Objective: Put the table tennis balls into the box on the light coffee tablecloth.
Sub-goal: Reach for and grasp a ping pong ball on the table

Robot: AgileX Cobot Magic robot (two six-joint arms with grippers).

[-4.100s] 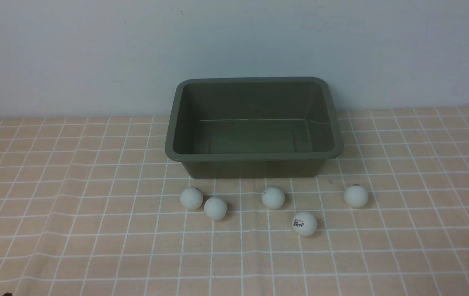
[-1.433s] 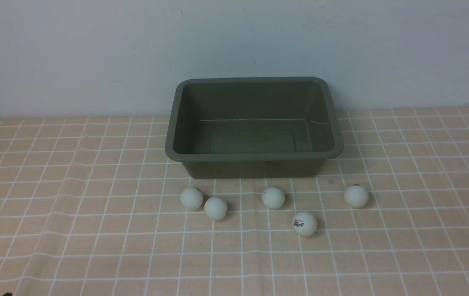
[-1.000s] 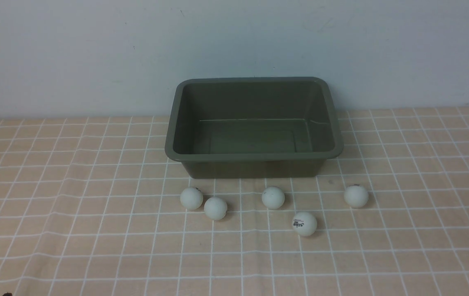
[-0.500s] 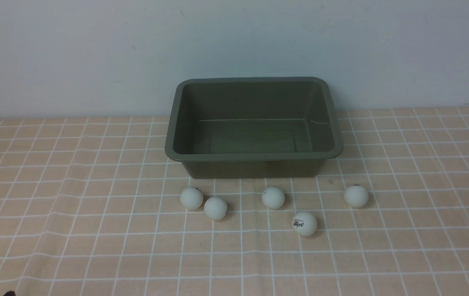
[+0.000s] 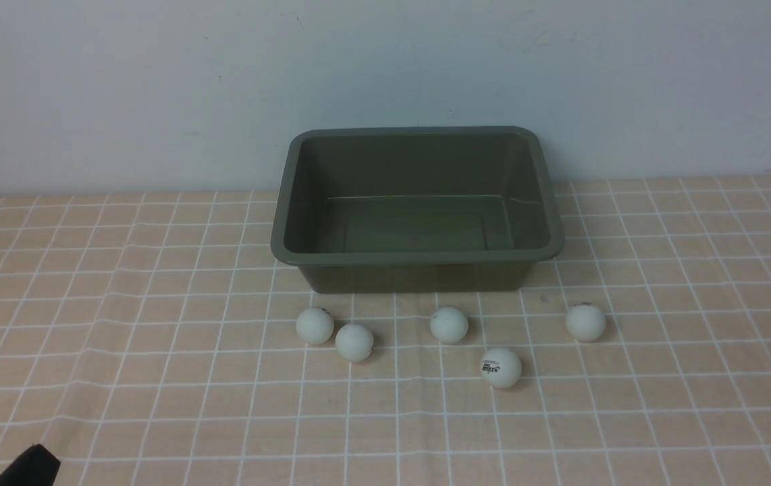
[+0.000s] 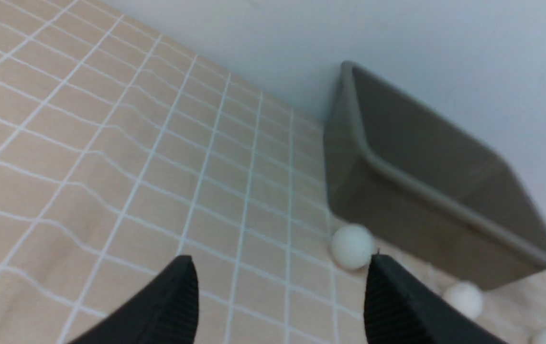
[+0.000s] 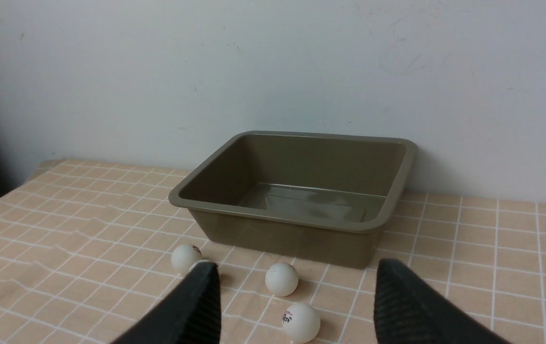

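**Five balls on the cloth, both grippers open**

Your box (image 5: 419,257) stands on the tablecloth (image 5: 122,304) at the back of the tabletop, close to the wall (image 5: 156,81), with a long side facing the robot. All five balls lie on the cloth outside it, in front of its near wall.

From the left, the leftmost ball (image 5: 314,326) and the second ball (image 5: 354,341) sit just beside each other, in front of the box's left front corner. The middle ball (image 5: 449,325) lies near the centre of the front wall. The logo ball (image 5: 501,367), its dark print turned toward the robot, lies farthest from the box, a little right of the middle one. The rightmost ball (image 5: 586,322) lies apart from the others, just past the box's right front corner.

Your left gripper (image 6: 280,265) is open, jaws wide apart and holding nothing. Its wrist view looks across the cloth at the box's left end, with the leftmost ball ahead of it. In the front view only a black bit of the left arm (image 5: 21,469) shows at the bottom left corner, well apart from the balls.

Your right gripper (image 7: 297,267) is open too, holding nothing, and is out of the front view. Its wrist view faces the box's front wall, and the middle and logo balls show on the cloth ahead, between its fingers. Neither gripper touches the cloth.
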